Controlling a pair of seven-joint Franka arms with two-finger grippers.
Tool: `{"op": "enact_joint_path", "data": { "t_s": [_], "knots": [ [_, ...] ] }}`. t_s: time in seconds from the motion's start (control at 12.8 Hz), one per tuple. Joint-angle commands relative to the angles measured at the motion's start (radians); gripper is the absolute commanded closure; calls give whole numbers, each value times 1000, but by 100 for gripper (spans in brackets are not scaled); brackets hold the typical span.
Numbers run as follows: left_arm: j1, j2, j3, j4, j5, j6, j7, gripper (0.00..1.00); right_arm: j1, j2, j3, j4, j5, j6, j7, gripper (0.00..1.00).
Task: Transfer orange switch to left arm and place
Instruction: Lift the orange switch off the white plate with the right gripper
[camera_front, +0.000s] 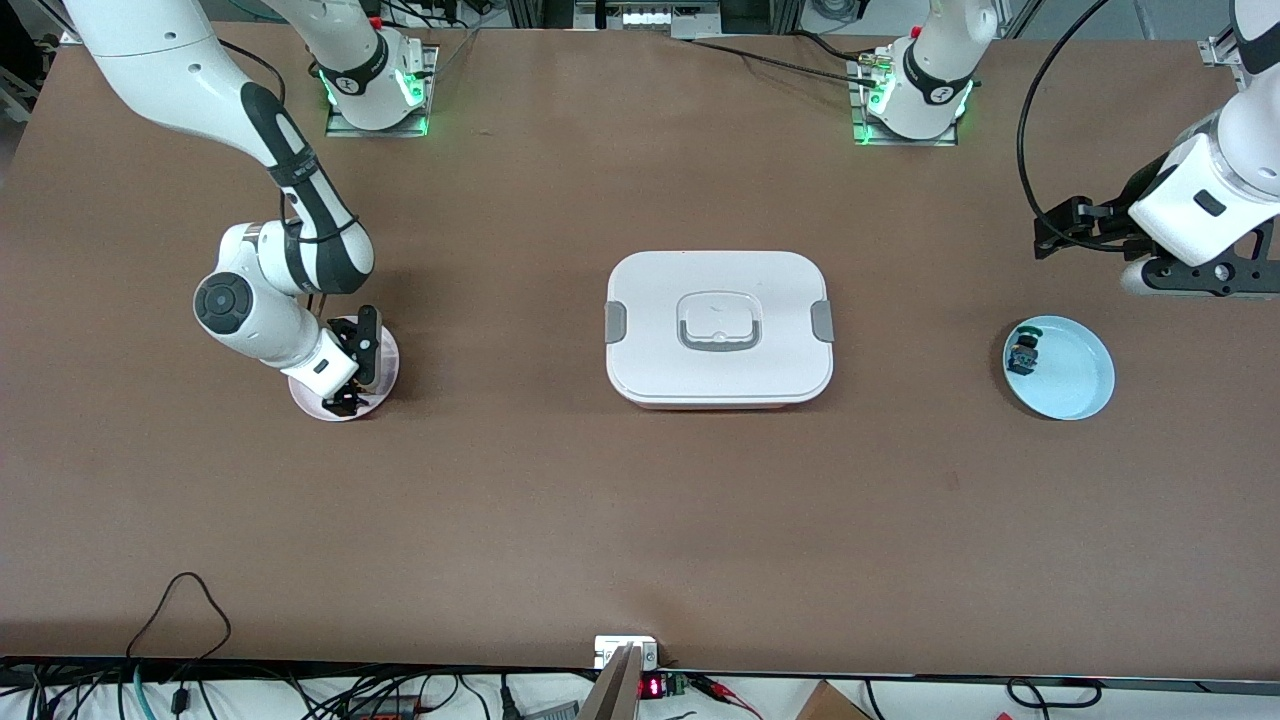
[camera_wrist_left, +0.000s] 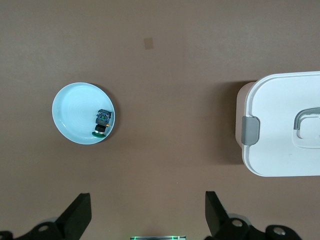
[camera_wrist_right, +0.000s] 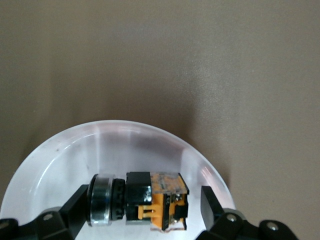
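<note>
Right wrist view tells you everything: the orange switch (camera_wrist_right: 140, 200) lies on its side in the pink plate (camera_wrist_right: 60, 150), long axis running straight across from one finger to the other, so your right gripper (camera_wrist_right: 142, 207) brackets it end to end, jaws spread, not pinching yet. You'll want to close along that axis. Your left gripper (camera_wrist_left: 147, 212) waits wide open over the table by the blue plate (camera_wrist_left: 70, 112), and the box (camera_front: 719, 327) sits between both arms
</note>
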Motion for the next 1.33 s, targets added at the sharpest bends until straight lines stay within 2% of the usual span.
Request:
{"op": "enact_joint_path", "data": {
  "t_s": [0.0,0.08,0.16,0.47,0.7,1.01,1.25],
  "knots": [
    [-1,13,-10,29,5,-17,11,0,-11,-9,6,-8,-6,13,-15,72],
    [-7,13,-11,28,8,-17,11,0,-16,-17,6,-7,-6,5,-14,94],
    [-9,13,-13,29,8,-17,11,0,-16,-35,6,-2,-8,-4,-15,100],
    [-9,10,-13,29,1,-29,11,0,-14,-137,1,45,-8,-172,-14,100],
    [-9,10,-13,29,2,-27,13,0,-13,-218,-5,135,-12,-376,-14,100],
    [0,14,-10,31,5,-23,13,0,-14,-292,-8,376,-38,-730,-17,100],
    [3,17,-7,31,1,-23,13,0,-14,-295,-10,569,-63,-942,-18,100]
  ]
}}
